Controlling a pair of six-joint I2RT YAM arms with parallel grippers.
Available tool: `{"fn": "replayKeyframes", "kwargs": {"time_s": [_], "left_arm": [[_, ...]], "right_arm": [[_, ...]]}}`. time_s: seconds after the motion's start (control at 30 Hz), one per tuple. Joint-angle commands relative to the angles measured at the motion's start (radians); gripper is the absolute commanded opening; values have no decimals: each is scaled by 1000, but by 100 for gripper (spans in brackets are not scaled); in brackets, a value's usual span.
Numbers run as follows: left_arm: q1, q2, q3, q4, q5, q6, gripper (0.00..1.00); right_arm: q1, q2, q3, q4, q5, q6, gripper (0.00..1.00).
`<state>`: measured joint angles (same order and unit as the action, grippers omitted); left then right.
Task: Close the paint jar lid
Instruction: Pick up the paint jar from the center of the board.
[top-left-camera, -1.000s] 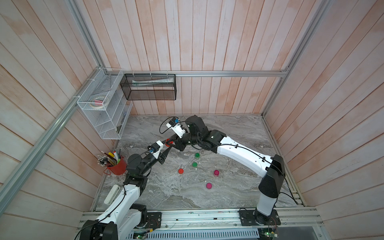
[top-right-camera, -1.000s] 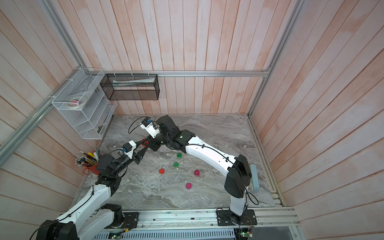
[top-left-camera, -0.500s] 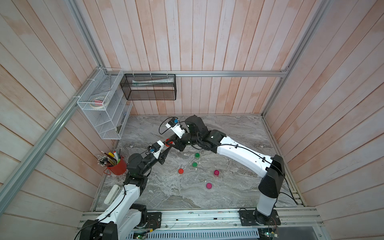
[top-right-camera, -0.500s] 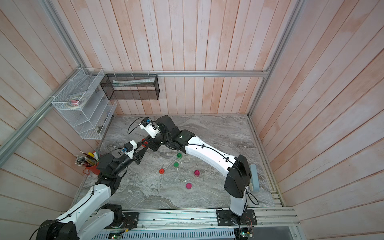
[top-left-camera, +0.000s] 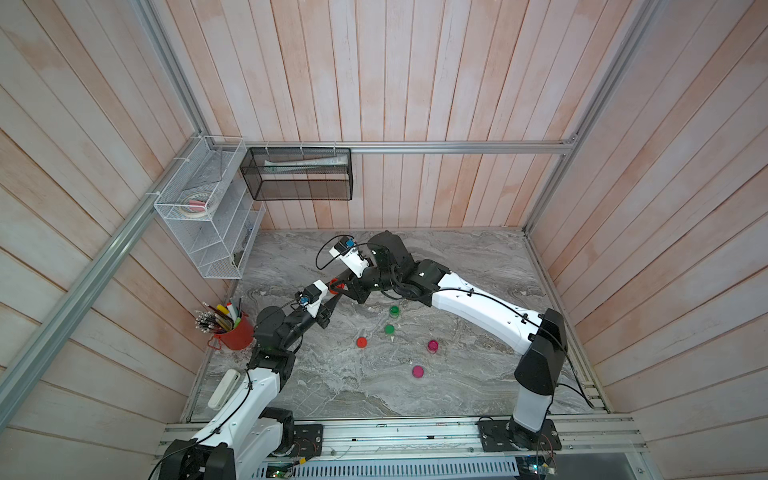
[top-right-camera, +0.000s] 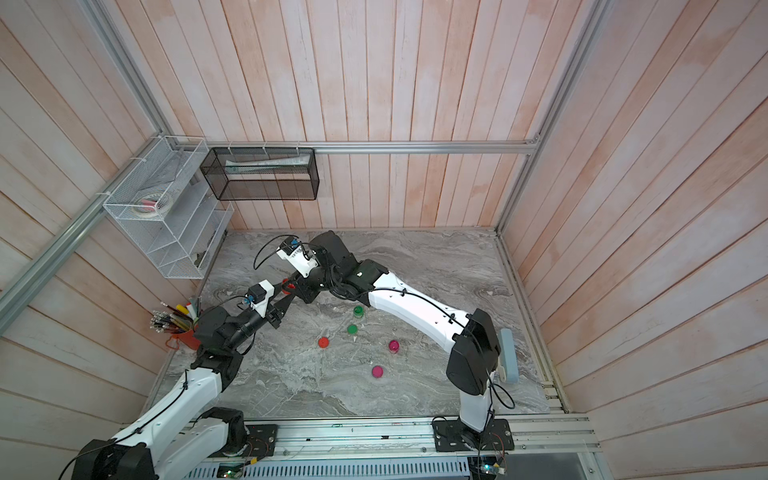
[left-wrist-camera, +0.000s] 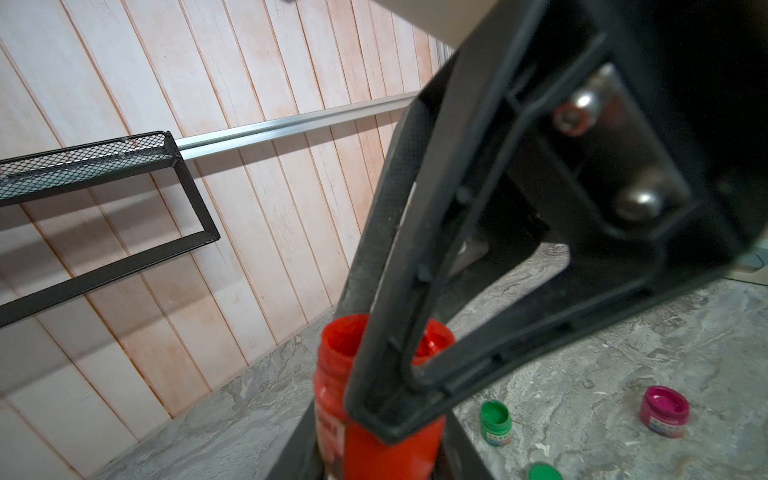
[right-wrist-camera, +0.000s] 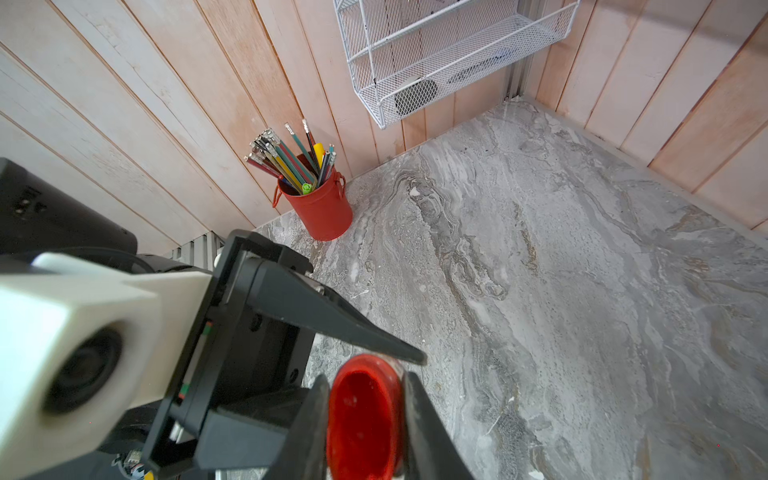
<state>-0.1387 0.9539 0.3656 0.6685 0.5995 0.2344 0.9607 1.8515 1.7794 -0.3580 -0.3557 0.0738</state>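
**Jar and lid, before closing.** The red jar (left-wrist-camera: 332, 399) is being clamped by its body in the left gripper (top-left-camera: 332, 296) at the table's (top-left-camera: 457, 257) left rear, presumably so it cannot turn. The right gripper (right-wrist-camera: 365, 386) is closed on the open jar already. The lid is off, lying loose on the table. Other pots (top-left-camera: 390, 329) stand well apart.

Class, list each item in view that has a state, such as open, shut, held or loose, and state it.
red paint jar: open, upright, gripped by the right gripper's jaws.
left gripper: closing on the jar.
right gripper: shut on the jar.
red lid: off, lying loose on the table.
green jar: open, standing.
green lid: off, lying flat.
magenta jar: open, standing.
magenta lid: off, lying flat.
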Motion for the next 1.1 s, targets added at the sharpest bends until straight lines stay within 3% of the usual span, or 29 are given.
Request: {"fn": "replayKeyframes", "kwargs": {"time_s": [0.0,0.3,0.53,0.73,0.9,1.07], "left_arm": [[1,1,40,-27,6,15,32],[1,-1,44,-40,32,22,26],[-1,4,47,-57,40,20,26],[0,10,43,-76,42,29,26],[0,12,36,-72,37,25,26],[0,-1,26,-64,50,9,26]], "right_arm": [[10,18,29,-25,3,-12,26],[12,25,29,-24,3,-14,26],[12,3,22,-15,59,-24,56],[-12,-53,-10,24,96,-13,62],[-70,-169,-154,146,113,23,66],[-187,-355,-427,346,41,129,69]]}}
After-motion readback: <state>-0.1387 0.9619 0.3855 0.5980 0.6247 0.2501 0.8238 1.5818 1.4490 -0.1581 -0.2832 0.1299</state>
